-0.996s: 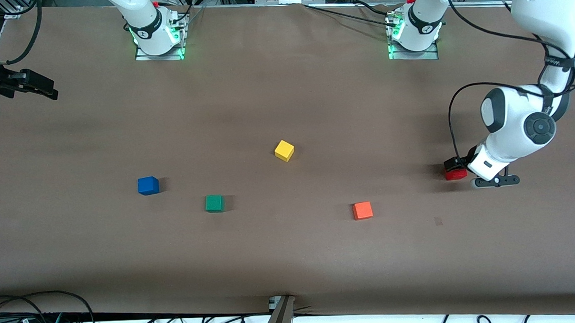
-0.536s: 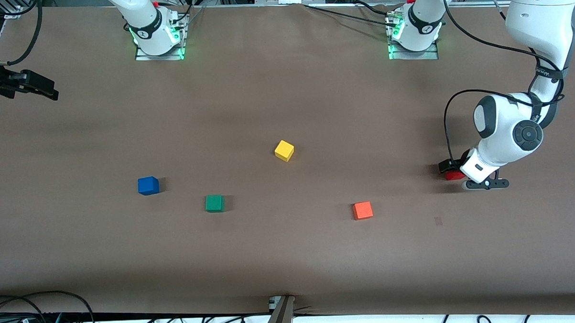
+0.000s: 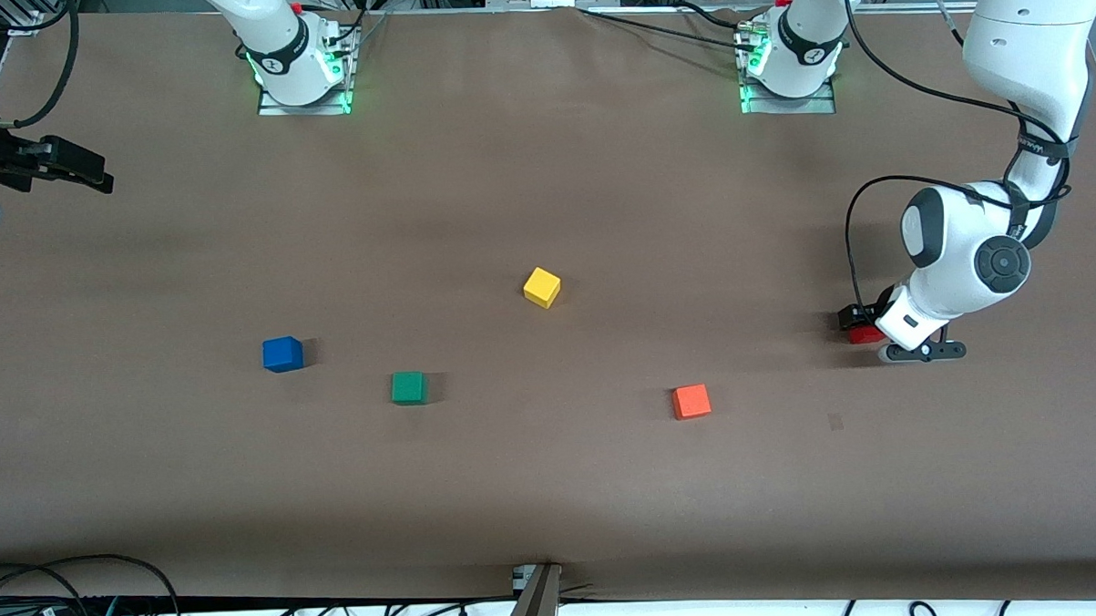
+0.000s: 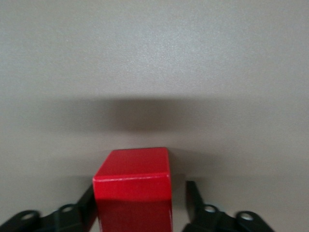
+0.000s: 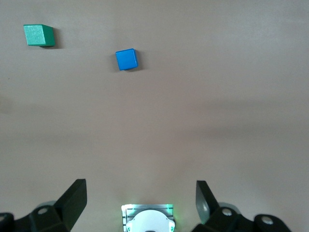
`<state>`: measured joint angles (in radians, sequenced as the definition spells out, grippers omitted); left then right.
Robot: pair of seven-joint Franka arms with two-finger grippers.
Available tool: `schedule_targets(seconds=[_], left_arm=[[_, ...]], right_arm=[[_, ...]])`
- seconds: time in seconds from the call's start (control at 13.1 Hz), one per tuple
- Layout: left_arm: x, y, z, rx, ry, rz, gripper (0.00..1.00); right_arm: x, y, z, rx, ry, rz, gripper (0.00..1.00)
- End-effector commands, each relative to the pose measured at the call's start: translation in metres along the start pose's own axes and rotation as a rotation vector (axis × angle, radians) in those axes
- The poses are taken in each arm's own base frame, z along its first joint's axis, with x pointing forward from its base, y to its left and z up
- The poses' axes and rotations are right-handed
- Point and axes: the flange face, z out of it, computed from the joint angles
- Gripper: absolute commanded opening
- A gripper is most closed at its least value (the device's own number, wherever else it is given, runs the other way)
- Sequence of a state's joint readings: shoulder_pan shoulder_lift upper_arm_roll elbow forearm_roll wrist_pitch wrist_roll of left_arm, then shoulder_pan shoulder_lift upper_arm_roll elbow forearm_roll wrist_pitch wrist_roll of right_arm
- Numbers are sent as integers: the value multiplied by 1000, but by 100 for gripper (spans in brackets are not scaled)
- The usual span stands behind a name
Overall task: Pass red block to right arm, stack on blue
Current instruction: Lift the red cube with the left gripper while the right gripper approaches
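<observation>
A brown table [image 3: 543, 162] fills the front view, with cables along its lower edge. At the upper left edge the right gripper [image 3: 78, 169] hangs, fingers [image 5: 72, 200] spread wide in its wrist view. Lower left of centre sits the blue cube [image 3: 282, 354], then the green cube [image 3: 409, 387], yellow cube [image 3: 542, 286] and orange cube [image 3: 691, 401]. At the right, the left gripper [image 3: 863, 322] straddles the red block [image 3: 864, 334] on the table. The left wrist view alone shows one finger touching the block and a gap beside the other [image 4: 193, 195].

Left arm: bent low over its end of the table.
Left gripper [image 4: 140, 203]: fingers straddle the red block [image 4: 133, 186], one side not touching.
Right gripper [image 5: 140, 200]: raised, fingers spread, waiting.
</observation>
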<state>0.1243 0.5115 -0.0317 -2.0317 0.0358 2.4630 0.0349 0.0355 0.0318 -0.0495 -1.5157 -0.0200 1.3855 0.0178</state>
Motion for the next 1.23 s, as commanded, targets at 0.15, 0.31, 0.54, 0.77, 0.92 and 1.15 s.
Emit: schedule_targets(seconds=[0.15, 0.31, 0.54, 0.77, 0.92, 1.15], left_arm=[[12, -2, -22, 8, 14, 25, 0], [23, 4, -57, 9, -5, 118, 0], [41, 20, -105, -20, -76, 233, 1], [46, 57, -142, -70, -120, 348, 4], [45, 75, -153, -201, -97, 357, 6], [49, 111, -168, -435, 17, 551, 5]], right_arm=[[2, -1, -6, 17, 10, -13, 100], [9, -6, 4, 12, -11, -22, 100], [19, -9, 17, 11, -34, -25, 100], [22, -10, 24, 14, -51, -34, 100], [27, -18, 30, 11, -63, -49, 100], [31, -44, 37, 4, -70, -87, 100]])
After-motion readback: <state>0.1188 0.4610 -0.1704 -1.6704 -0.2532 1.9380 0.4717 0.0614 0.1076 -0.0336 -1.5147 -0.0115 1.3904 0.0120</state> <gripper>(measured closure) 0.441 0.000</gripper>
